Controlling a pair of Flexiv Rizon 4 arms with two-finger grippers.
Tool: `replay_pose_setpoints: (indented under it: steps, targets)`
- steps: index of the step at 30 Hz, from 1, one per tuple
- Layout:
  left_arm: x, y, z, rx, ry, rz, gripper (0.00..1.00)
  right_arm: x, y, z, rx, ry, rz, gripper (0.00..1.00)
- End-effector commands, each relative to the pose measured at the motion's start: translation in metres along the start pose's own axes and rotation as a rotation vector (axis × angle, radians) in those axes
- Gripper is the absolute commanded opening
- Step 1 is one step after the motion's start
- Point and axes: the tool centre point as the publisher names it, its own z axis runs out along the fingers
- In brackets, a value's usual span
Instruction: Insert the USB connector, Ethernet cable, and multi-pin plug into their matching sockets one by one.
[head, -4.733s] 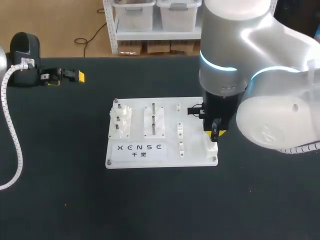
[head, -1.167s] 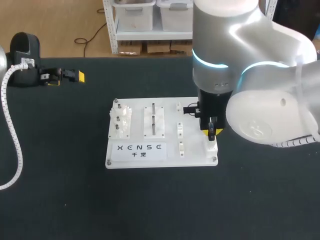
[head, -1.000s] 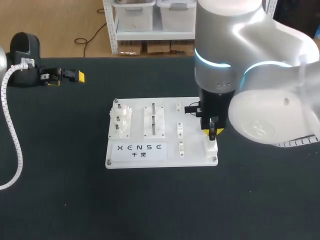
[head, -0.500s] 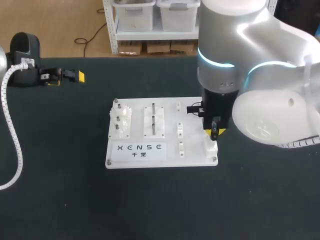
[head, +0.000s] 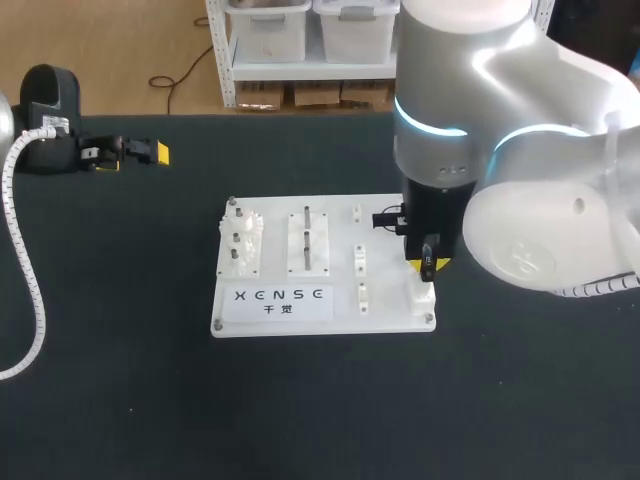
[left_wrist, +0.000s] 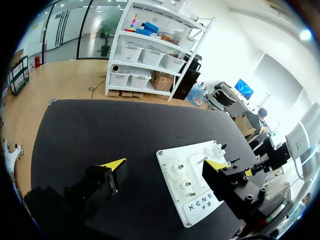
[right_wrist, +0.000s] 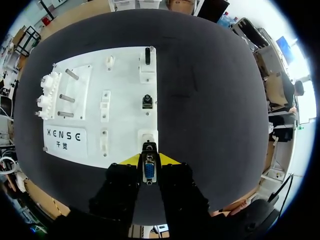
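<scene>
Black table (head: 120, 400); white gear stack (head: 240, 248) beside two upright metal pegs (head: 306, 238); printed label (head: 283, 300) near them.

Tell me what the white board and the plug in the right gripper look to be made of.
The white board is likely matte plastic, perhaps acrylic: evenly white, without glare. The plug, held in the right gripper, seems to have a grey metal shell with some sheen around a blue insert, probably plastic.

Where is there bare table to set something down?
Bare table lies on the near side of the white board and between it and the left gripper. Crowded: its right edge, where the right gripper holds the multi-pin plug.
</scene>
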Motion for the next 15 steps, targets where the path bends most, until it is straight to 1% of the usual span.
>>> replay_pose_setpoints:
  steps: [1, 15]
  targets:
    - [0.0, 0.0, 0.0, 0.0, 0.0, 0.0, 1.0, -0.0003, 0.0, 0.0018, 0.001, -0.002, 0.002, 0.0]
    - [0.0, 0.0, 0.0, 0.0, 0.0, 0.0, 1.0, 0.0008, 0.0019, 0.008, 0.003, 0.012, 0.002, 0.0]
